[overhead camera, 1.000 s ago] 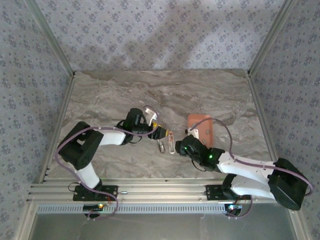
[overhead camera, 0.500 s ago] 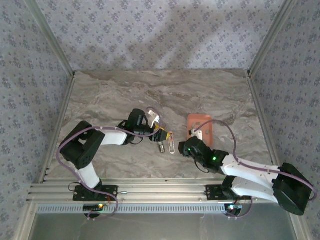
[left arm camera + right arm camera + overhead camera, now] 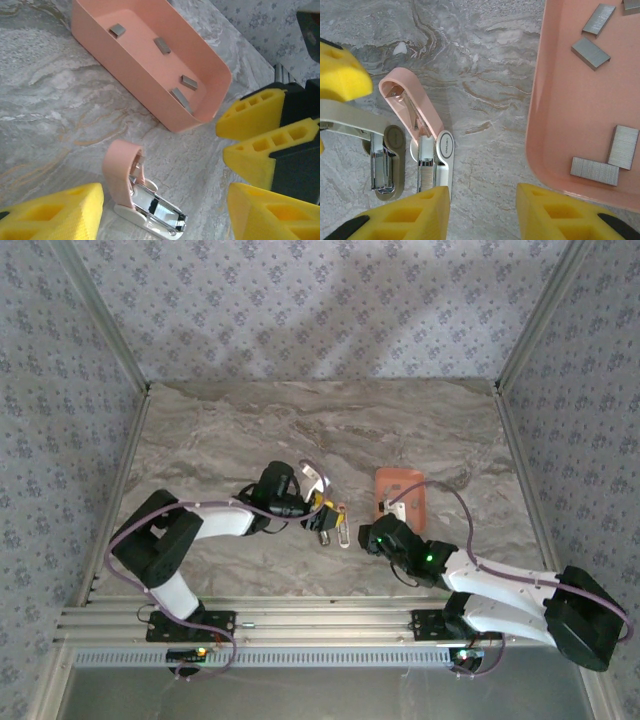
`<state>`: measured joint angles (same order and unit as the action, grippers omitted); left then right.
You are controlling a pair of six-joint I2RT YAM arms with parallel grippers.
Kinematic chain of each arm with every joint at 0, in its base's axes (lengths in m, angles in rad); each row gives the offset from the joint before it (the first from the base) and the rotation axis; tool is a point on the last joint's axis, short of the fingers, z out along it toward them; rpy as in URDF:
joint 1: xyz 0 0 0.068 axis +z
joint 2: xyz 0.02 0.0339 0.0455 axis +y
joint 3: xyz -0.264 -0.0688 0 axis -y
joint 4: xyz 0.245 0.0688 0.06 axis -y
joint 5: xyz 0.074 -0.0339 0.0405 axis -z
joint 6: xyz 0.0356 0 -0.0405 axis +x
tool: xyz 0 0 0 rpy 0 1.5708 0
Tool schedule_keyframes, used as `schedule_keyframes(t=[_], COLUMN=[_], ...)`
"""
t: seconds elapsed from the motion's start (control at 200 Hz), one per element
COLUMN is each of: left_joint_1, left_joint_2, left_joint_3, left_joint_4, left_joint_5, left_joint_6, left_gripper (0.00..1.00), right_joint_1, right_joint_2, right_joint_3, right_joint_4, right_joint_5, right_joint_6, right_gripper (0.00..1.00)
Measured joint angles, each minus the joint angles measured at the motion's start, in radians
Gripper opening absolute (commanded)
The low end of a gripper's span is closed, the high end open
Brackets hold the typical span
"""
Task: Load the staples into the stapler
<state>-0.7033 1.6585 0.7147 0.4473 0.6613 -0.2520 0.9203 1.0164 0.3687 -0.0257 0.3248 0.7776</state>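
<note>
Compared with a second ago, the left end effector (image 3: 322, 510) has shifted nearer the stapler (image 3: 343, 525) and its fingers have drawn in a little, while the right end effector (image 3: 362, 537) remains beside it. On the tabletop (image 3: 220, 440) the stapler (image 3: 410, 105) lies with its pink lid hinged up and the chrome channel exposed. From its own wrist view the left end effector (image 3: 165, 197) straddles the stapler (image 3: 122, 167), fingers wide, gripping nothing. Between stapler and tray (image 3: 540, 125) the right end effector (image 3: 482, 200) hovers, fingers moderately apart, empty. One strip of staples sits in the stapler's channel, the rest are in the salmon tray (image 3: 125, 65): short, flat grey metallic strips of unequal length, loose on its floor, two touching. Judgement: loading has begun; the step in hand is moving the left end effector in on the stapler. Next move calls for the left end effector to go on to the stapler while the right one stays where it is
</note>
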Motion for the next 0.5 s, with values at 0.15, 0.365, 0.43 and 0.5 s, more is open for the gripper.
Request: schedule_keyframes(t=[0.15,0.365,0.43,0.5], left_joint_1=[-0.023,-0.058,-0.069,-0.079], left_joint_2=[-0.017,-0.035,-0.037,-0.044], left_joint_3=[-0.002,-0.006,-0.007,-0.013], left_joint_4=[-0.026,-0.064,-0.079,-0.091], left_joint_5=[-0.003,-0.017,-0.023,-0.026], left_joint_6=[0.021,0.043,0.047,0.050], left_gripper=[0.67,0.67,0.67,0.67], right_joint_1=[0.000,0.000,0.000,0.000], right_joint_2=[0.000,0.000,0.001,0.002], right_joint_3=[-0.005,-0.006,-0.006,-0.006], right_joint_4=[0.000,0.000,0.002,0.006], right_joint_5=[0.000,-0.001,-0.004,-0.008], right_joint_6=[0.000,0.000,0.000,0.000], right_gripper=[0.40,0.40,0.40,0.40])
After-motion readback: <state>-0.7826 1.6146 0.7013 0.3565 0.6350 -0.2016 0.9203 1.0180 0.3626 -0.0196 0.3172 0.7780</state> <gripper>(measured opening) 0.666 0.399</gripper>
